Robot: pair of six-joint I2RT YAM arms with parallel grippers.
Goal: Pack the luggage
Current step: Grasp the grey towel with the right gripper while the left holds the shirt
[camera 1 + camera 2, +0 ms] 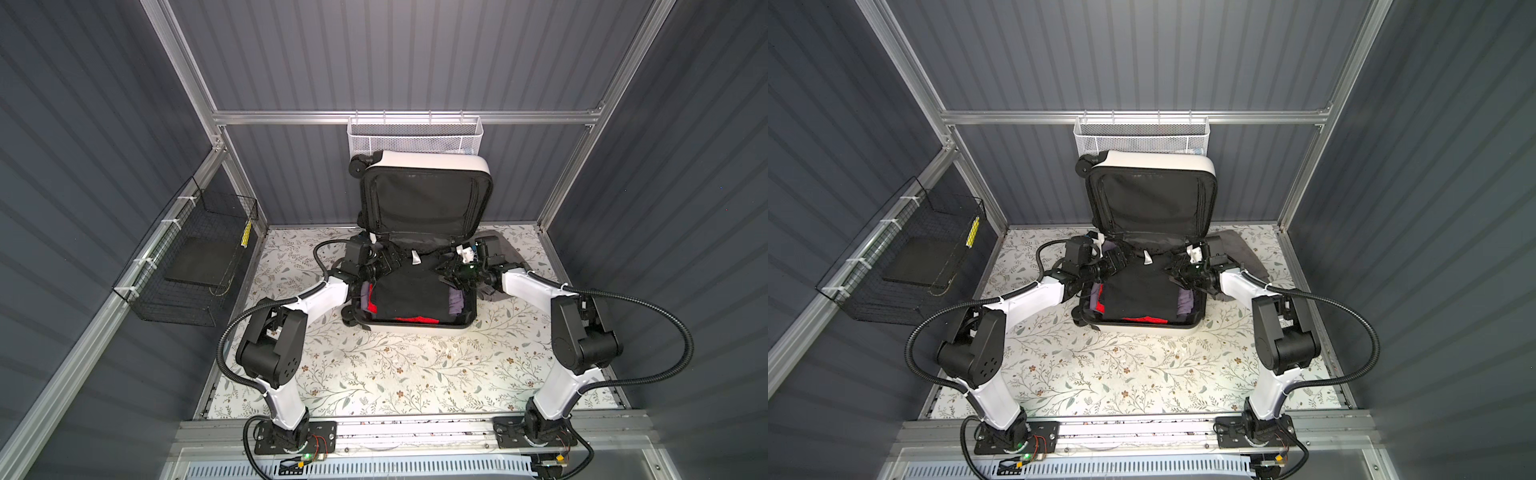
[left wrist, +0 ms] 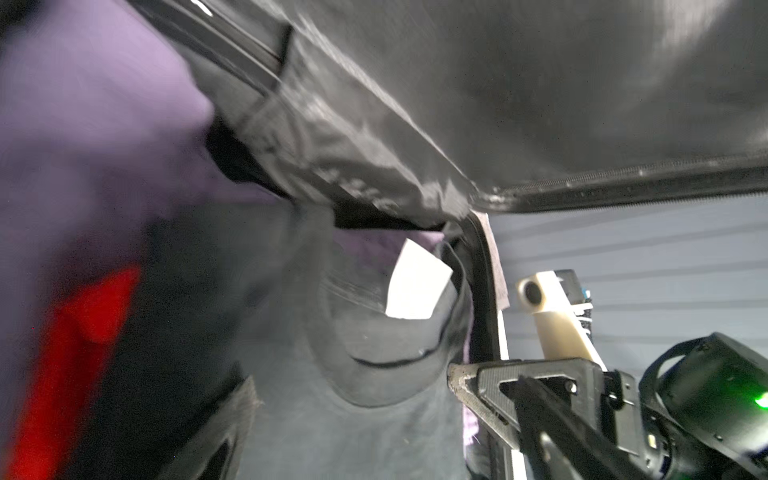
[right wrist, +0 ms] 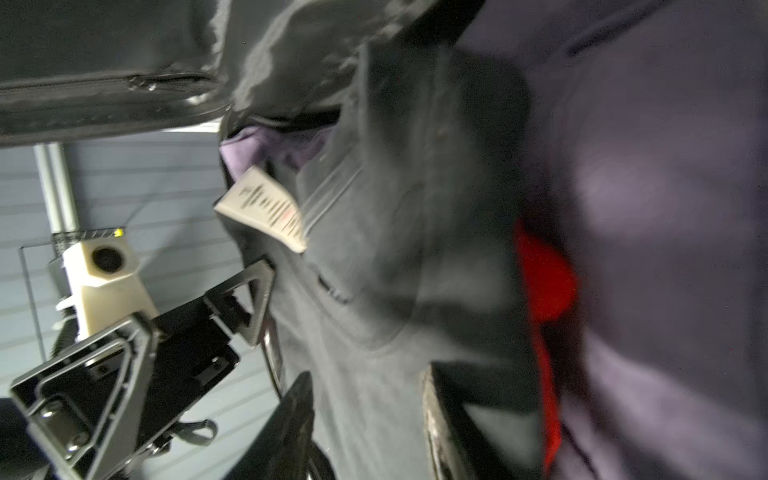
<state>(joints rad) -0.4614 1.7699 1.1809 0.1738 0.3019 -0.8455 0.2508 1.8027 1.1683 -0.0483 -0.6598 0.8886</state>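
The luggage (image 1: 415,330) lies open at the back of the floral table, its white lid (image 1: 1154,160) upright against the wall. A black shirt (image 1: 409,291) covers the top of the packed clothes, with red (image 1: 415,320) and purple (image 1: 456,301) garments showing at its edges. My left gripper (image 1: 392,266) is at the shirt's far left corner by the hinge, and its jaws stand wide open over the shirt (image 2: 382,419). My right gripper (image 1: 442,270) sits at the far right corner, jaws apart, with the shirt (image 3: 365,415) lying slack between them. The shirt's white tag (image 3: 266,208) sticks up at the collar.
A white mesh basket (image 1: 413,135) hangs on the back rail just behind the lid. On the left wall hangs a black wire basket (image 1: 195,266). A grey cloth (image 1: 505,245) lies on the table (image 1: 395,365) behind my right wrist, beside the luggage.
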